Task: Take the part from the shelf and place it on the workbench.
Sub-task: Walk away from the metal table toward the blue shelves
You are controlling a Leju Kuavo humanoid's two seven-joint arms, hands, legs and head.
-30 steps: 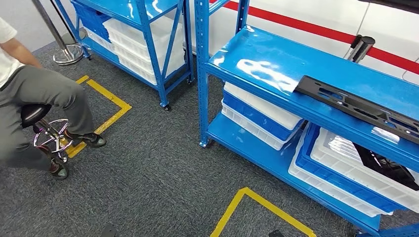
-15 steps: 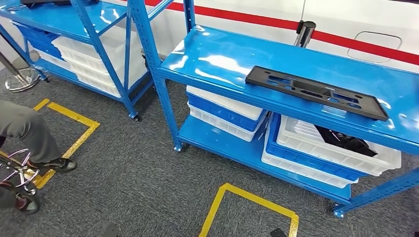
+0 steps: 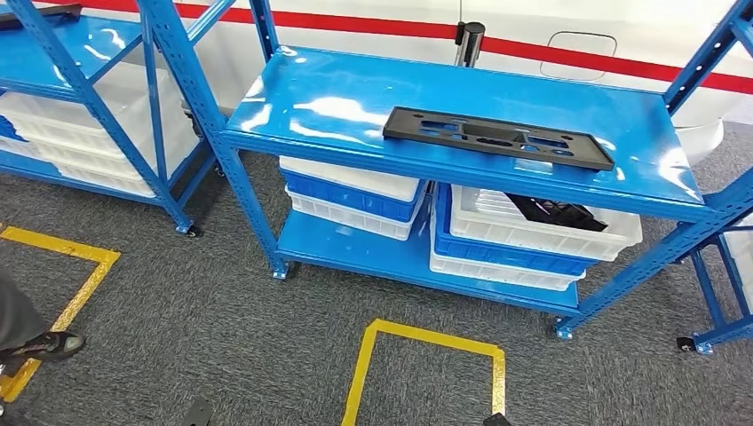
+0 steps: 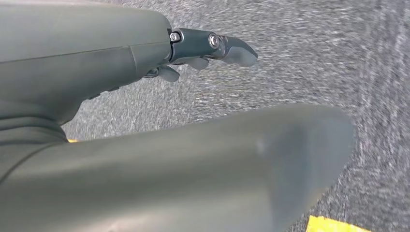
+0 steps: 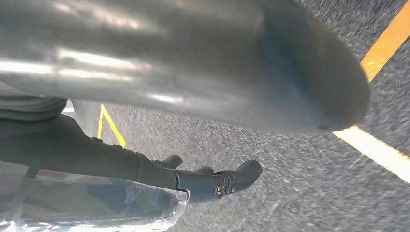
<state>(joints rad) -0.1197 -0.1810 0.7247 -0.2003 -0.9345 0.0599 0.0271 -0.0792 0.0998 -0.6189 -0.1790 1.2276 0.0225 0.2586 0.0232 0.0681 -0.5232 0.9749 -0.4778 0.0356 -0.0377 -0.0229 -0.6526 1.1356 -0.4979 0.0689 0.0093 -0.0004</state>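
Observation:
The part (image 3: 497, 138), a long flat black plate with cut-outs, lies on the top board of the blue shelf (image 3: 337, 98), toward its right half. The shelf stands straight ahead of me across a strip of grey carpet. My left hand (image 4: 145, 121) hangs over the carpet with its thumb and dark fingers (image 4: 212, 46) stretched out and nothing in them. My right hand (image 5: 169, 72) likewise hangs over the floor, its fingers (image 5: 217, 183) extended and apart, holding nothing. Both hands are far from the part.
White and blue bins (image 3: 524, 240) fill the lower shelf board; one holds black pieces (image 3: 550, 211). A second blue shelf (image 3: 80, 53) stands at the left, a third frame (image 3: 719, 266) at the right. A yellow floor square (image 3: 426, 355) lies before the shelf. A person's shoe (image 3: 40, 346) is at the left edge.
The whole picture has shifted as the camera turned: the shelf with the part now stands centred and squarer, and the seated person has slid almost out at the left.

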